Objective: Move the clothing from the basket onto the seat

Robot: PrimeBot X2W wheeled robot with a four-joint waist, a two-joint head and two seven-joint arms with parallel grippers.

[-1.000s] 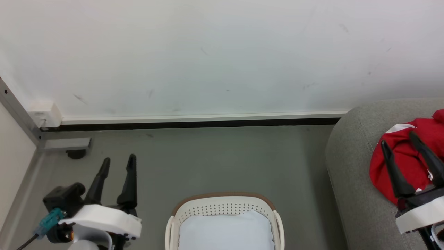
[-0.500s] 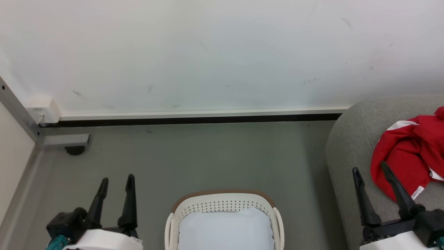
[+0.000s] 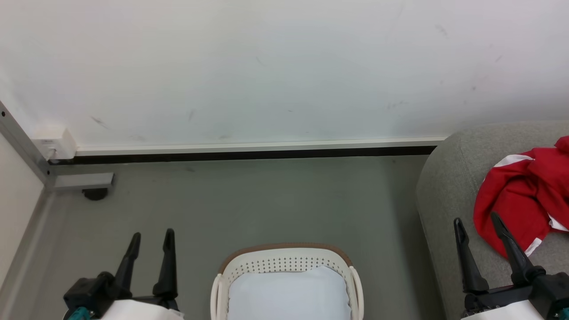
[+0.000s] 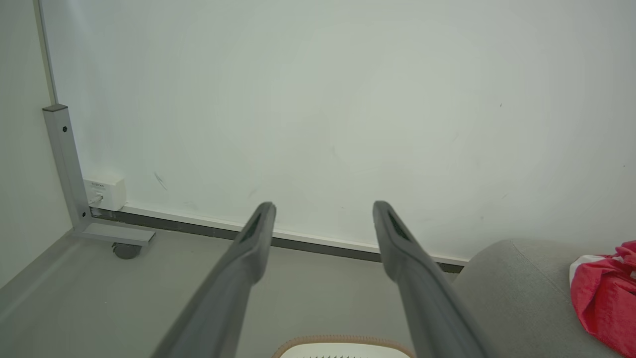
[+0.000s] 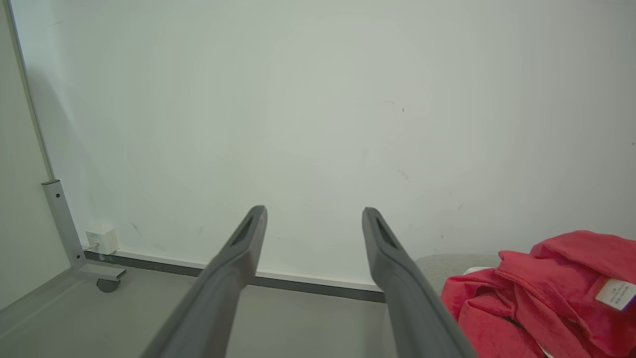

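The red clothing (image 3: pixel 524 191) with white trim lies bunched on the grey seat (image 3: pixel 449 186) at the right; it shows too in the left wrist view (image 4: pixel 603 298) and, with a small white label, in the right wrist view (image 5: pixel 551 298). The cream basket (image 3: pixel 286 262) with a brown rim stands at the bottom centre, a pale bluish-white pad (image 3: pixel 286 295) inside it. My right gripper (image 3: pixel 475 222) hangs open over the seat's front part, just left of the clothing, holding nothing. My left gripper (image 3: pixel 151 235) stands open over the floor, left of the basket.
A white wall with a dark baseboard (image 3: pixel 249 154) runs across the back. A grey metal frame post with a caster foot (image 3: pixel 91 192) and a white socket box (image 3: pixel 55 144) sit at the far left. Grey floor (image 3: pixel 266 204) lies between wall and basket.
My right gripper has drawn back from over the clothing toward the lower left, empty. My left gripper has dropped lower in view. The clothing stays on the seat.
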